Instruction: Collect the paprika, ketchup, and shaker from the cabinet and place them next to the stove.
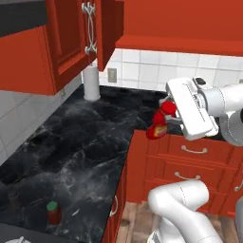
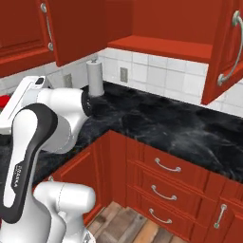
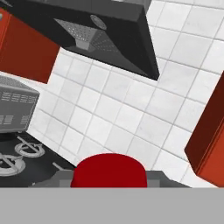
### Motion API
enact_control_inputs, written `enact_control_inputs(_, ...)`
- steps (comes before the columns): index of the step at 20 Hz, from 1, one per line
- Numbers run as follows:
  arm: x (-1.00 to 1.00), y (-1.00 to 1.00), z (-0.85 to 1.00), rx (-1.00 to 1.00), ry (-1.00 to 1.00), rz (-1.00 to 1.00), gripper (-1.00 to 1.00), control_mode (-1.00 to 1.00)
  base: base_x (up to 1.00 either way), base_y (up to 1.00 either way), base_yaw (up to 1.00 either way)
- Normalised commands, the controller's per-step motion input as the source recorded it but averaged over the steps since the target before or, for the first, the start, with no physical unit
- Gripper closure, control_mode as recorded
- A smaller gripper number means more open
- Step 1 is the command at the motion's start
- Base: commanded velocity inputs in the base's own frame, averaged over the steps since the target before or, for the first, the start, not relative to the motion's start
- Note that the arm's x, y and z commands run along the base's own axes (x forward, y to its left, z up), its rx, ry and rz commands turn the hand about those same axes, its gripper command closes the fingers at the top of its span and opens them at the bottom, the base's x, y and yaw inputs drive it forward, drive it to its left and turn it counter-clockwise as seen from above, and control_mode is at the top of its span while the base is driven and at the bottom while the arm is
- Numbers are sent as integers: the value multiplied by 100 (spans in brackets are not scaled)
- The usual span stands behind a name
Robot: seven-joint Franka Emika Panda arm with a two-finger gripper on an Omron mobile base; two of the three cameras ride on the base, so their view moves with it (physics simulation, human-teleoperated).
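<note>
Ketchup, a bright red plastic bottle with a yellow-red label, hung tilted in the left base view, pinched at its cap by the hand, clear above the black marbled surface near its inner corner edge. A small green-lidded red-brown paprika jar stood well apart. In the hand view, the red cap sat between the fingertips, with stove burners beyond, suggesting carriage toward them.

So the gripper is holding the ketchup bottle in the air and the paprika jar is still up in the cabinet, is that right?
Not quite. The gripper does hold the ketchup in the air, but the paprika stands on the black counter, as the left base view shows.
</note>
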Motion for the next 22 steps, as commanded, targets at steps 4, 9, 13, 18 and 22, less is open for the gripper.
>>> enact_control_inputs(4, 0, 0, 0, 0, 0, 0, 100, 100, -42, -12, 40)
enact_control_inputs(9, 0, 0, 0, 0, 0, 0, 100, 100, -41, -21, 43)
enact_control_inputs(13, 0, 0, 0, 0, 0, 0, 100, 100, -43, -30, 46)
enact_control_inputs(18, 0, 0, 0, 0, 0, 0, 100, 100, -41, -33, 49)
enact_control_inputs(22, 0, 0, 0, 0, 0, 0, 100, 100, -32, -23, 50)
